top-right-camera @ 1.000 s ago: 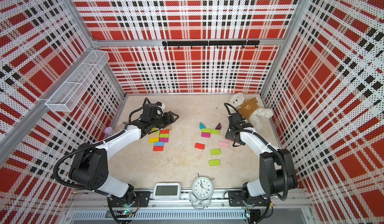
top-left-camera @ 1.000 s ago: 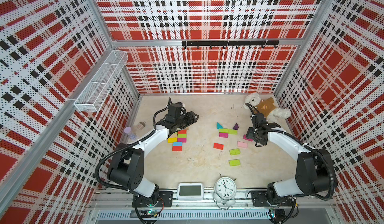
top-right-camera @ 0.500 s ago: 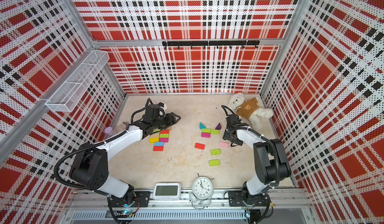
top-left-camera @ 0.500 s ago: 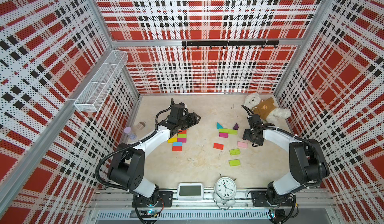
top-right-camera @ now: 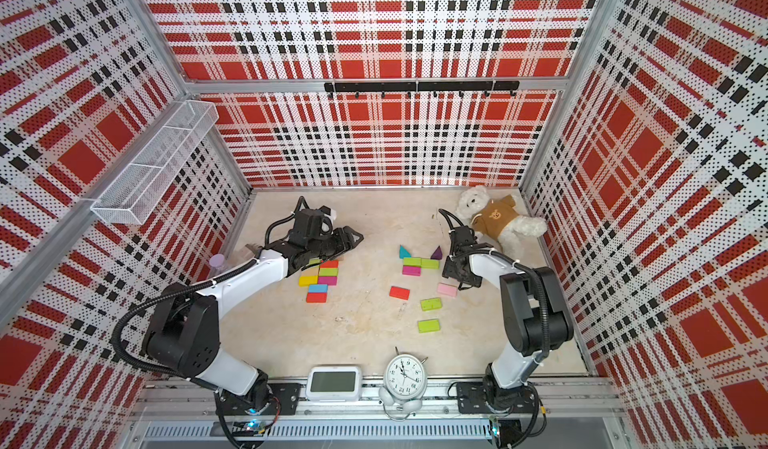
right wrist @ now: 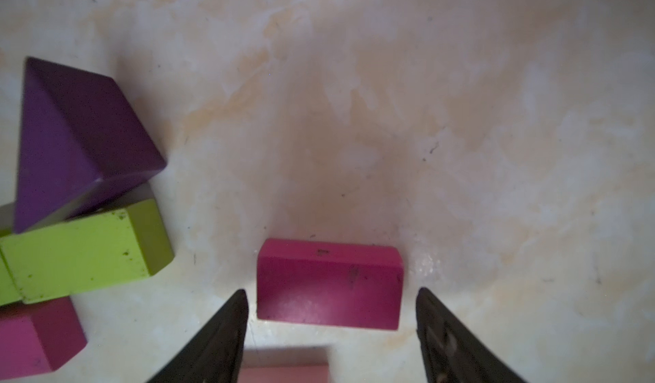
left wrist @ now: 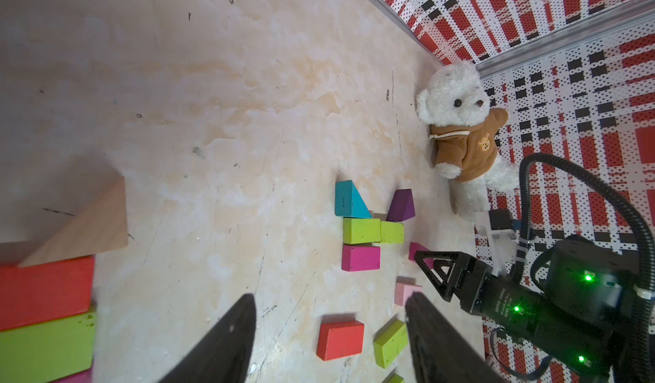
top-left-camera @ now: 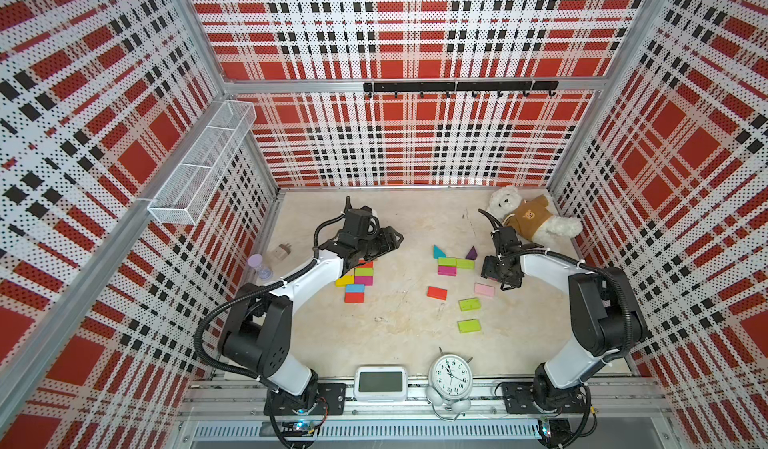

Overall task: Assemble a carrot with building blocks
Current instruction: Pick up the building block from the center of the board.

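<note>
— While the right jaws hang low over the worktop (top-left-camera: 399,343), how do they stand?
— Wide apart, holding nothing. They are at 3 o'clock. In the right wrist view a magenta brick (right wrist: 329,285) lies flat just in front of their tips and touches neither.
— And the left jaws?
— Wide apart too, with nothing between them. They hang at 9 o'clock over a bunch of bricks (top-left-camera: 357,280) packed side by side. A blue brick (top-left-camera: 354,288) and a red brick (top-left-camera: 354,297) are at its 6 o'clock end. A wood wedge (left wrist: 88,228) touches the bunch, in the left wrist view.
— Where are the other blocks?
— A little toward 2 o'clock from the middle, two lime bricks (top-left-camera: 447,261) lie end to end. A teal wedge (top-left-camera: 438,251) and a purple wedge (top-left-camera: 471,253) sit at their 12 o'clock side. A second magenta brick (top-left-camera: 447,270) touches them at 6 o'clock. A loose red brick (top-left-camera: 437,292), a pink brick (top-left-camera: 484,289) and two more lime bricks (top-left-camera: 469,304) lie apart toward 5 o'clock.
</note>
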Robot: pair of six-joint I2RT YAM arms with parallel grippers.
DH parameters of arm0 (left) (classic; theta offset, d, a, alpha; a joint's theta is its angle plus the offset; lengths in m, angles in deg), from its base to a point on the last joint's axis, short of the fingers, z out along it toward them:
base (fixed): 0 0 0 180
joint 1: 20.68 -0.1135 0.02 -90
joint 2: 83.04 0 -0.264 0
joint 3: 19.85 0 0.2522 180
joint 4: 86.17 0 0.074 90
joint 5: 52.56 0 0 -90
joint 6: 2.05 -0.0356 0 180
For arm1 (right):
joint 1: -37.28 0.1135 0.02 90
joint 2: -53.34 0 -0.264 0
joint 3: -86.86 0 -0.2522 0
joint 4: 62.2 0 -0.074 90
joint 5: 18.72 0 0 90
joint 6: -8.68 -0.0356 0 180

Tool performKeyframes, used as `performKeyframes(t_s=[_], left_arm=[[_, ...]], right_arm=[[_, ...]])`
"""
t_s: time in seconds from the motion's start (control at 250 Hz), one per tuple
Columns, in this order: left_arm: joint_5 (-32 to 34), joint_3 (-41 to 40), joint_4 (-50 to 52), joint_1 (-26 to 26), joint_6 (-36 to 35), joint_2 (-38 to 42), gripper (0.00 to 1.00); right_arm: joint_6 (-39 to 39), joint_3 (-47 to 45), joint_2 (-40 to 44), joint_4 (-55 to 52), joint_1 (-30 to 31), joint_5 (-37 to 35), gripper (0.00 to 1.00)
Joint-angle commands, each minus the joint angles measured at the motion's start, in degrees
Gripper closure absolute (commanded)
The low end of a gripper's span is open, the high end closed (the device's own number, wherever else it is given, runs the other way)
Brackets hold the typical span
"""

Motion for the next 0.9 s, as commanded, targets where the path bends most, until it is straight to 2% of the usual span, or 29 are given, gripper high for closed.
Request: performKeyframes(t_s=[0.0,0.136,0.396,0.536,0.656,0.896], left_arm=[[1.1,2.0,0.4,0.7,-0.4,-0.7,0.3],[1.2,2.5,0.6,0.9,-0.3,-1.2,0.3],[1.4,3.3,1.1,1.2,-0.3,-2.2,0.3],[1.8,3.4,1.3,1.4,-0.4,-2.2,0.3],[2.0,3.2,1.3,1.6,-0.5,-2.0,0.3],[2.3,2.6,1.2,2.0,-0.5,-1.6,0.3]], right_arm=[[1.4,1.6,-1.4,1.0,-0.2,-0.5,0.23],[1.7,2.2,-2.6,1.1,-0.2,-0.8,0.26],[3.0,1.9,-2.7,2.1,-0.2,-0.3,0.42],[3.3,1.5,-0.1,1.0,0.5,0.0,0.44],[5.7,2.1,1.8,-0.9,3.4,-0.7,0.44],[4.7,4.3,2.4,-3.4,8.8,-0.1,0.44]])
